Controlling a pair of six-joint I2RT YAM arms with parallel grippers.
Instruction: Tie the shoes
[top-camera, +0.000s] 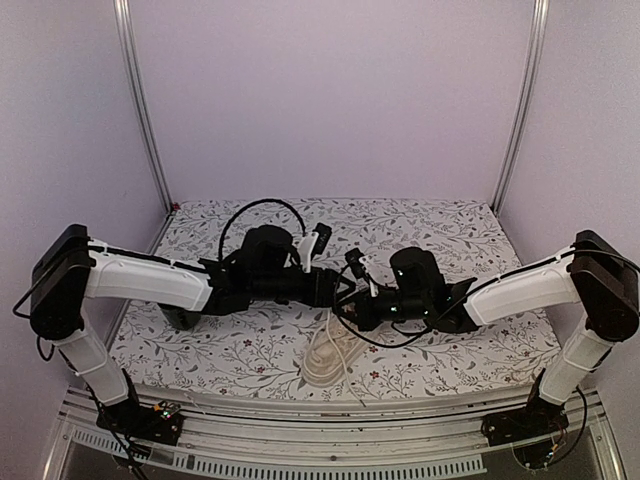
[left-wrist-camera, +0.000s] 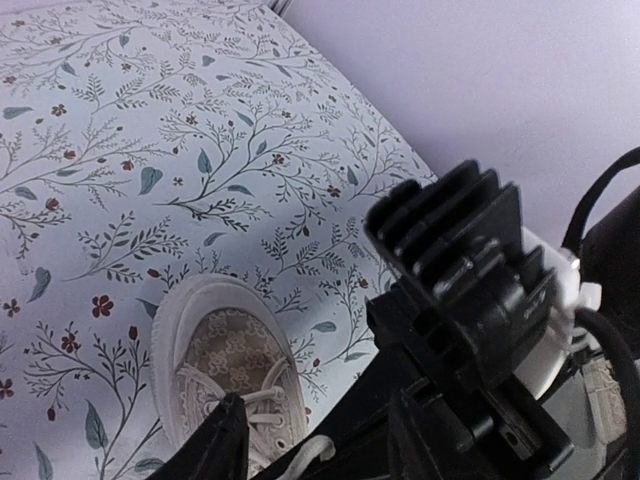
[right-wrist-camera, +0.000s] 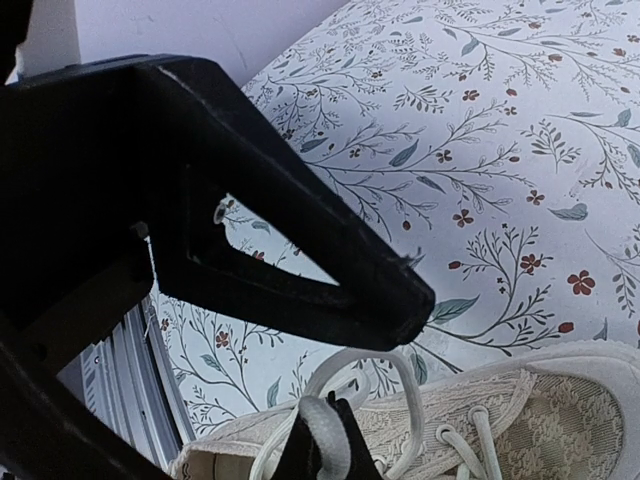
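The cream low-top sneaker (top-camera: 325, 358) lies on the flowered tablecloth near the front edge, toe pointing away from me. It shows in the left wrist view (left-wrist-camera: 225, 350) and the right wrist view (right-wrist-camera: 520, 420). Both grippers meet just above its laces. My right gripper (right-wrist-camera: 328, 440) is shut on a pale lace (right-wrist-camera: 325, 425), and a loop of it (right-wrist-camera: 405, 385) hangs beside the tips. My left gripper (left-wrist-camera: 320, 445) is open, its fingers (left-wrist-camera: 225, 440) spread to either side of the right gripper's tip and the lace end (left-wrist-camera: 310, 455). In the top view the grippers (top-camera: 335, 292) (top-camera: 348, 308) nearly touch.
The flowered cloth (top-camera: 420, 225) covers the table. Lilac walls and two metal posts (top-camera: 145, 110) (top-camera: 520, 110) close the back and sides. A metal rail (top-camera: 330, 410) runs along the front edge. A dark object (top-camera: 183, 318) sits under my left arm.
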